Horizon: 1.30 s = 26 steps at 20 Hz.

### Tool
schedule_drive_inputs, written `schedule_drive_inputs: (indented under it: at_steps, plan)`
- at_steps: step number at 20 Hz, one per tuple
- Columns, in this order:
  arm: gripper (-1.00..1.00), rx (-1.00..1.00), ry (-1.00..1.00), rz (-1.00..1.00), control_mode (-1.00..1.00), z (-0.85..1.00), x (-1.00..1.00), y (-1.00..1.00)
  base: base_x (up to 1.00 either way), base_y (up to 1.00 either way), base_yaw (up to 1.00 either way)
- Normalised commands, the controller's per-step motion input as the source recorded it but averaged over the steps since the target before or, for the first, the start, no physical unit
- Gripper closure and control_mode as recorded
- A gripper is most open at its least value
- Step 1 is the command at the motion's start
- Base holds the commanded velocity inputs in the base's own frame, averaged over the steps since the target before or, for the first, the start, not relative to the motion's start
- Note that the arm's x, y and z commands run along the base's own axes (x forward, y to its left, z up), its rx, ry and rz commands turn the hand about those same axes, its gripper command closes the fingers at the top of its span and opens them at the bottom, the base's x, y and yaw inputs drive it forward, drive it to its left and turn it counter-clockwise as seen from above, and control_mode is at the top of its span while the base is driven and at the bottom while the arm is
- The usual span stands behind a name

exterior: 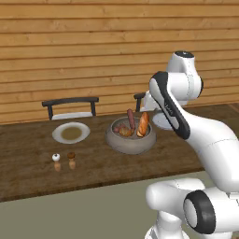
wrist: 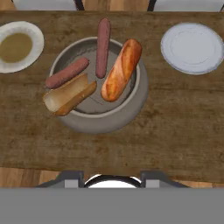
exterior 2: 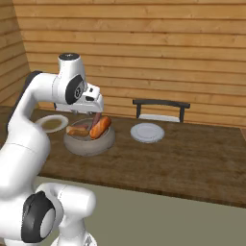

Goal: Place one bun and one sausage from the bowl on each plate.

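A grey bowl (wrist: 105, 124) stands mid-table and holds two buns and two sausages. One bun (wrist: 121, 70) leans on the right rim, the other bun (wrist: 70, 94) pokes over the left rim. One sausage (wrist: 103, 47) stands against the far rim, the other sausage (wrist: 67, 72) lies at the left. The plain white plate (wrist: 192, 47) is bare, and so is the plate with an olive-brown centre (wrist: 17, 46). My gripper (wrist: 111, 177) hovers well above the bowl (exterior 2: 91, 144), open, with nothing between its fingers.
Two small shakers (exterior: 56, 158) (exterior: 71, 158) stand in front of the olive-centred plate (exterior: 71, 132). Dark chairs (exterior: 70, 105) (exterior 2: 161, 108) sit behind the table against the wooden wall. Bare tabletop lies between the bowl and the near table edge (wrist: 109, 168).
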Motion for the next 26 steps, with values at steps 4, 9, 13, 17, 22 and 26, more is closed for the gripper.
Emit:
schedule_drive_inputs:
  at_steps: [4,9,13,17,22,26]
  plan:
    - [-1.00,-0.06,0.01,0.00,-1.00,-0.09,0.54,0.01,0.00,0.00,0.00]
    - [-1.00,-0.05,0.00,-0.17,-1.00,-0.37,1.00,-0.09,0.00,0.00,0.00]
    - [-1.00,0.01,0.00,-0.19,-1.00,-0.43,0.96,0.05,0.00,0.00,0.00]
    - [-1.00,0.07,-0.03,-0.05,-1.00,-0.19,0.37,0.00,0.00,0.00,0.00]
    - [-1.00,0.04,0.15,0.00,-1.00,-0.13,0.33,0.00,0.00,0.00,0.00]
    - [-1.00,0.06,0.06,0.00,-1.00,-0.10,0.51,-0.09,0.00,0.00,0.00]
